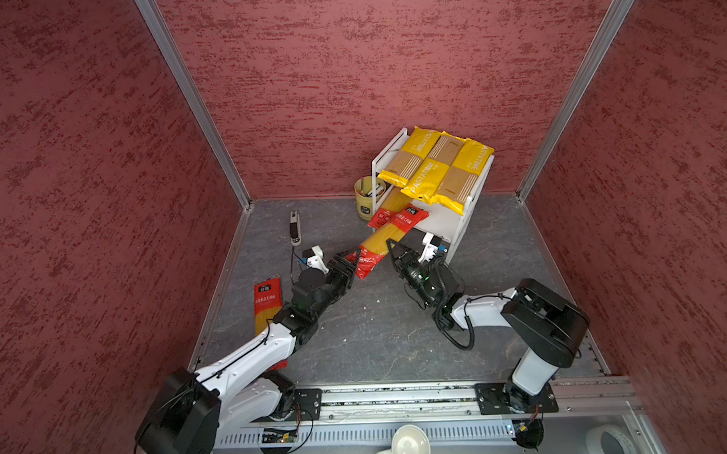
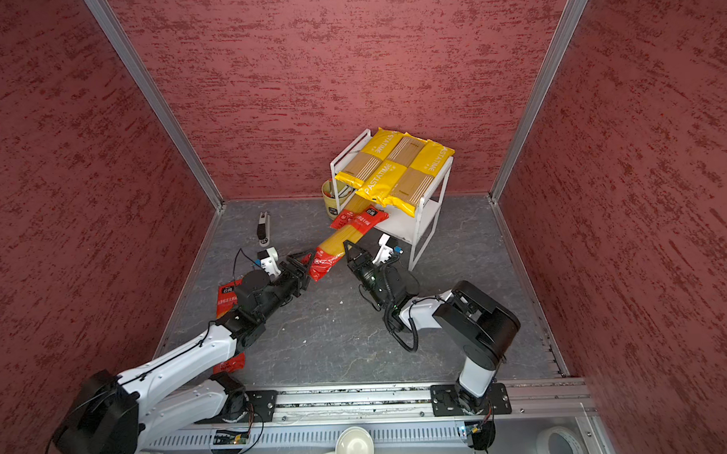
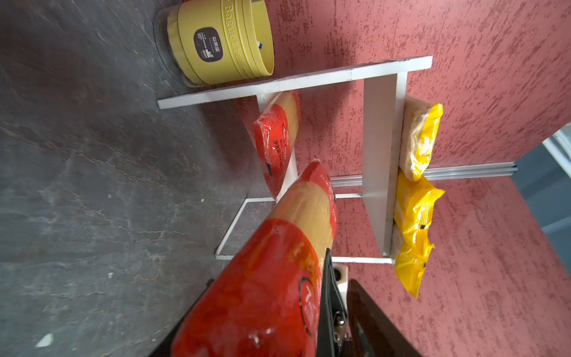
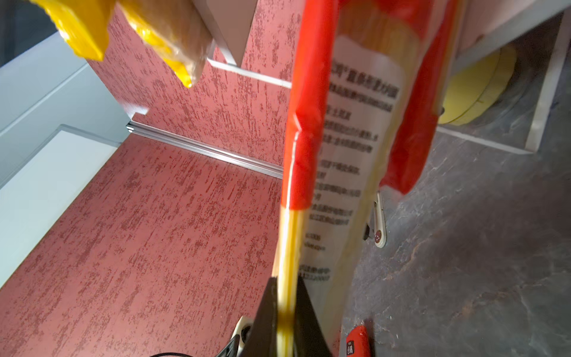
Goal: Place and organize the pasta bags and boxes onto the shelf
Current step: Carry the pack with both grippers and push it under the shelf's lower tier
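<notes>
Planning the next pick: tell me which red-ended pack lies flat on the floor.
The floor pack, partly under the left arm. The shelf pack rests on the lower board of the shelf; the held pack is pinched by the right gripper.

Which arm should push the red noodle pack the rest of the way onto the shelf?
Probably the left. The left gripper has its jaws around the red pack's near end, straight behind it, facing the shelf. The right gripper only pinches its side edge.
</notes>
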